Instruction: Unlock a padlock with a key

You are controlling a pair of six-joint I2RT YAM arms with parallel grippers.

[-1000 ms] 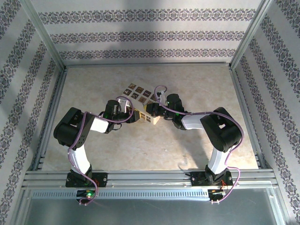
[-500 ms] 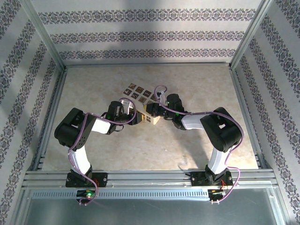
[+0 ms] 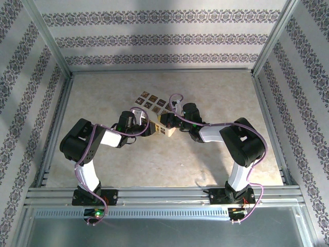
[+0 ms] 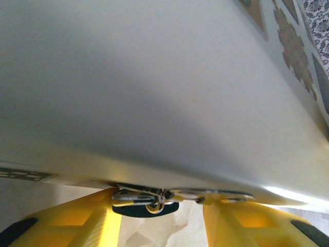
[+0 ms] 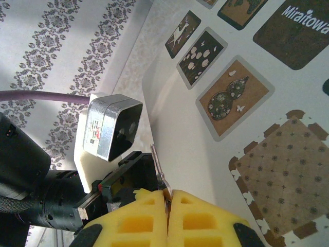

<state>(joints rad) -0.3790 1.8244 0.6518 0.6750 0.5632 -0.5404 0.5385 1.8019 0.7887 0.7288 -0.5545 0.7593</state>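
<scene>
Pinching the key (image 5: pixel 159 172), the clenched right gripper (image 5: pixel 168 198) points it toward the left gripper (image 4: pixel 159 216), which is part open around the padlock (image 4: pixel 146 201) mid-counter.

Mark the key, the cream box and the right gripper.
key (image 5: pixel 158 172), right wrist view, its thin metal blade.
cream box (image 3: pixel 165 127), top view, its top face.
right gripper (image 5: pixel 168 198), right wrist view, seam between its shut yellow fingers.

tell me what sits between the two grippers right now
The cream box lies between the left gripper and the right gripper, seen in the top external view.
</scene>
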